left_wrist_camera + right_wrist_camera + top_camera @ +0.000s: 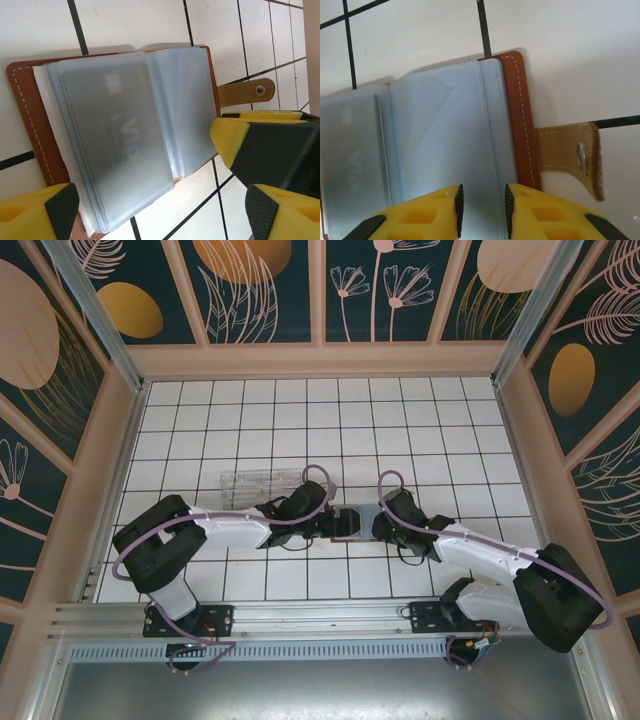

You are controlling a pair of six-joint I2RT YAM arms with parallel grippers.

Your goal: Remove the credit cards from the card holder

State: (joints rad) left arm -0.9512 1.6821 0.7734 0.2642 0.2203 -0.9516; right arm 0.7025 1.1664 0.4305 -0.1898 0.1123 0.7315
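Observation:
The brown card holder [350, 521] lies open like a book on the tiled table, between both grippers. Its frosted blue-grey sleeves [115, 140] fan out, and a credit card [120, 150] with faint lettering shows through the top sleeve. My left gripper [160, 212] hangs over the holder's near edge, open wide, with nothing between its pads [62, 210]. My right gripper [482, 210] hovers over the sleeves [440, 130] on the other half, its jaws slightly apart, and the sleeve surface shows through the gap. The holder's snap strap [570, 155] sticks out sideways onto the table.
A clear plastic box [255, 481] lies on the tiles just behind the left arm. The right gripper's yellow finger [270, 145] crowds the strap side of the holder in the left wrist view. Patterned walls [320, 300] enclose the table.

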